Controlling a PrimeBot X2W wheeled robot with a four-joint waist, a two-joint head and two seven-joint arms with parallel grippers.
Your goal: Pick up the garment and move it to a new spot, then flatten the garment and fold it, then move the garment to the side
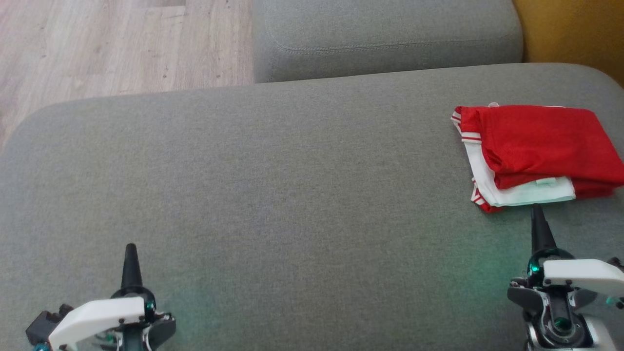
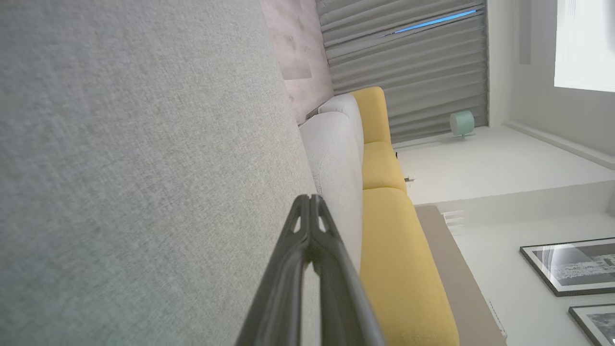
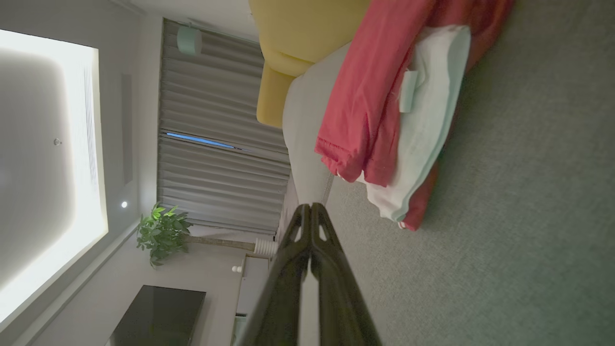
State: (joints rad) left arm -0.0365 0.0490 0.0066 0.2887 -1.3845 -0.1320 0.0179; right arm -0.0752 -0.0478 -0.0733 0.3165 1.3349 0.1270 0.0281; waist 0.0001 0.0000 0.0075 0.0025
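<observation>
1 garment [image 1: 536,144], 2 prs fingers [image 1: 130,265] [image 1: 540,229], 2 framed pics [image 2: 571,265] [image 2: 598,323]

garment [image 1: 536,141], right end beyond head view's edge

1. Head view: high up, looks down on grey cushion [image 1: 292,204]; left gripper [image 1: 130,247] at 7 o'clock, right gripper [image 1: 536,208] at 5, garment [image 1: 536,146] at 3.
2. Left wrist view: rolled sideways, low and close over grey cushion, faces yellow sofa [image 2: 399,269] and curtain [image 2: 408,62].
3. Right wrist view: rolled the opposite way, near garment at 1 o'clock.
4. Shared: grey cushion in all three; garment in head and right wrist; yellow sofa and curtain in both wrists.
</observation>
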